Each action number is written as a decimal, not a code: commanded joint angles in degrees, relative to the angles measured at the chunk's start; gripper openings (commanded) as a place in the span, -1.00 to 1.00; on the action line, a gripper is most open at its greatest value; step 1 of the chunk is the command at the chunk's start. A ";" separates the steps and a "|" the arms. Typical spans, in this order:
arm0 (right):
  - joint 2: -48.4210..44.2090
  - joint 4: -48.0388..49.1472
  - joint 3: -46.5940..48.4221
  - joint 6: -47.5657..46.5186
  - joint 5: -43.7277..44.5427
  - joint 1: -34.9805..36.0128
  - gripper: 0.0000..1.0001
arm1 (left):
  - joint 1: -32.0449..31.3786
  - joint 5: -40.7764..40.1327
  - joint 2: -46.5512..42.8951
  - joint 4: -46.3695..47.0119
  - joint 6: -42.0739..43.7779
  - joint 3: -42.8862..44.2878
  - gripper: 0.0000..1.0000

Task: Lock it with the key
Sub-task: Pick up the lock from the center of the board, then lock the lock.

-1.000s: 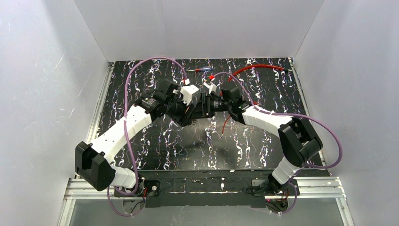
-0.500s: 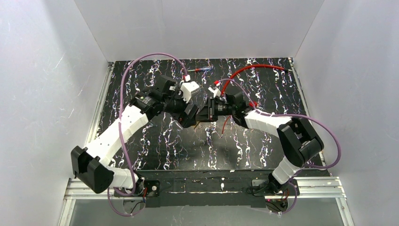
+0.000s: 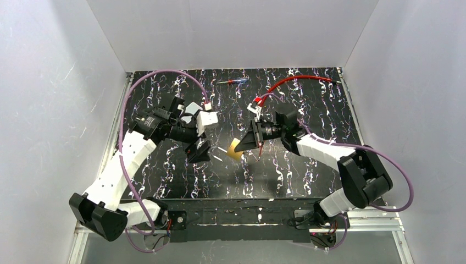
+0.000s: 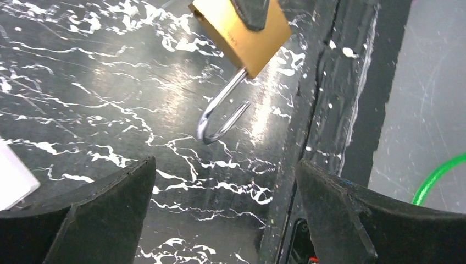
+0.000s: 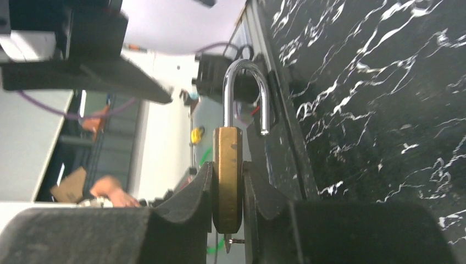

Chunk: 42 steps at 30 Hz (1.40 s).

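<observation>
Right gripper (image 5: 227,184): jaws pinching the flat faces of a brass padlock (image 5: 227,165), its steel shackle (image 5: 244,93) standing open, above the centre of the black marbled desk (image 3: 286,176). Left gripper (image 4: 224,170): fingers spread wide, touching nothing, near the padlock and well apart from the desk's left edge.

The tabletop (image 3: 181,176) is a black slab veined with white marble-like streaks, glossy enough to catch the light in the left wrist view (image 4: 82,82). Near its far edge lies a slim blue-and-red tool (image 3: 233,82), roughly at the middle. A red cable (image 3: 308,77) runs across the far right part, well apart from the tool.
</observation>
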 commanded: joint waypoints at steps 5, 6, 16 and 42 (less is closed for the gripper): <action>-7.35 -20.00 6.76 -22.67 -8.92 4.01 -0.97 | -3.61 7.52 -2.12 -9.54 12.49 -5.12 0.92; -7.58 -20.00 6.76 -22.65 -9.00 4.42 -0.97 | -4.86 7.32 -2.46 -9.57 12.86 -6.14 0.90; -7.11 -20.17 7.40 -22.17 -10.13 6.86 -0.97 | -8.45 6.34 -3.72 -4.45 6.44 -11.81 0.42; -5.51 -18.97 8.23 -20.10 -11.96 8.55 -0.97 | -14.27 7.55 -0.61 -1.91 5.43 -15.67 -0.53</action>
